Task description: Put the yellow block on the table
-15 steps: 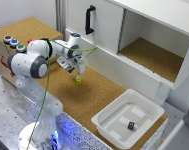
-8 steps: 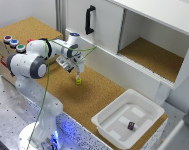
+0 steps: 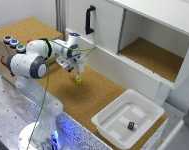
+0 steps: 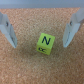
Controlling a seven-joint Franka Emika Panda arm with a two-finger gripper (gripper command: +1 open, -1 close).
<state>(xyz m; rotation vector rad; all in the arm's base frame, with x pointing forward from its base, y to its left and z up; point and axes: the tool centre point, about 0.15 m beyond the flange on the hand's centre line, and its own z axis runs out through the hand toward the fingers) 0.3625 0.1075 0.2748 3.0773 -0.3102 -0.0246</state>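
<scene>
The small bright yellow cube-like block (image 4: pixel 44 44), printed with a black N, rests on the brown cork-textured tabletop (image 3: pixel 101 92), midway between the spread fingers of the end effector (image 4: pixel 41 27) and touching neither. It sits directly below the end effector (image 3: pixel 77 74), so a straight lift would clear it. Being a cube, it has no long axis. The white arm reaches over from the exterior view's left, wrist turned down, fingers wide and empty.

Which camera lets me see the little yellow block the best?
The wrist view: the yellow block fills the middle, black letters showing, with fingers apart on either side. The exterior view shows the block only as a tiny speck.
</scene>
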